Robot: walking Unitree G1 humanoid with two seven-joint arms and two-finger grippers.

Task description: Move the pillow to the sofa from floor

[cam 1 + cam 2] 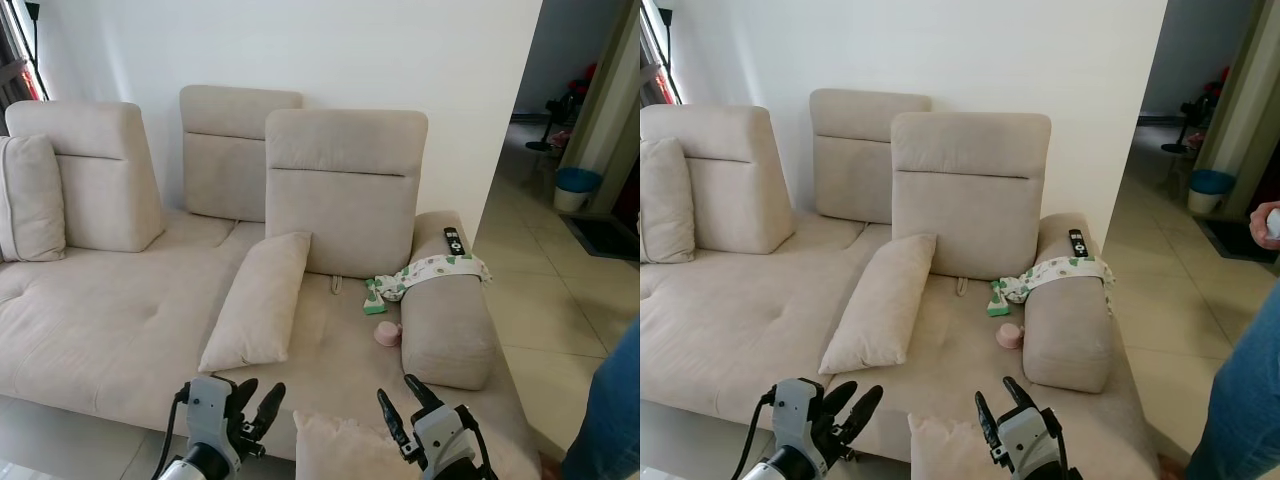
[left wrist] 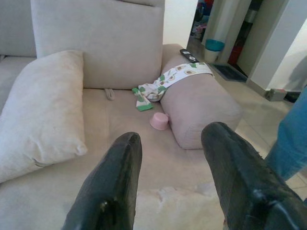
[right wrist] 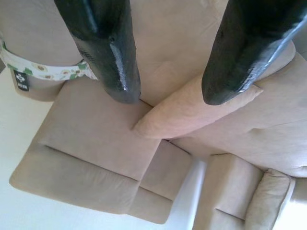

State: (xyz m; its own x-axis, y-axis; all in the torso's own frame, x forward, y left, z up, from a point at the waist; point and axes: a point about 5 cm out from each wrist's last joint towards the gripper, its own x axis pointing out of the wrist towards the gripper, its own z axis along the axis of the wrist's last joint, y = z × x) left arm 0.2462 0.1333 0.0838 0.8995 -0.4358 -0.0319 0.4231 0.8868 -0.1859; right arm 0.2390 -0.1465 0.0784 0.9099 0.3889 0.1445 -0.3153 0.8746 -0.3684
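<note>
— Pillow (image 1: 335, 445) at the near edge of the sofa (image 1: 120, 320): where does it sit against the grippers?

— Between them. Its beige top corner pokes up at the bottom of the head views, with the left gripper (image 1: 258, 400) just to its left and the right gripper (image 1: 402, 402) just to its right. Neither pair of black fingers is on it. In the left wrist view its pale, crumpled surface (image 2: 177, 211) lies low between the two fingers (image 2: 112, 187), just beyond them.

— And the fingers?

— Both grippers stand spread, with a clear gap between the fingers and nothing held. The right one's fingers (image 3: 103, 45) point out over the seat.

— What else is on the sofa?

— A second, long cushion (image 1: 258, 300) leans against the middle backrest (image 1: 343, 185), farther in and to the left. To the right, a bolster (image 1: 448, 325) runs from near to far along the right end, with a patterned cloth (image 1: 430, 272) draped over it and a black remote (image 1: 453, 240) at its far end. A small pink cup (image 1: 387, 333) lies on the seat touching the bolster's left side.

— Anyone nearby?

— A person in blue jeans (image 1: 610, 420) stands at the right edge, on the tiled floor (image 1: 540, 300).
</note>
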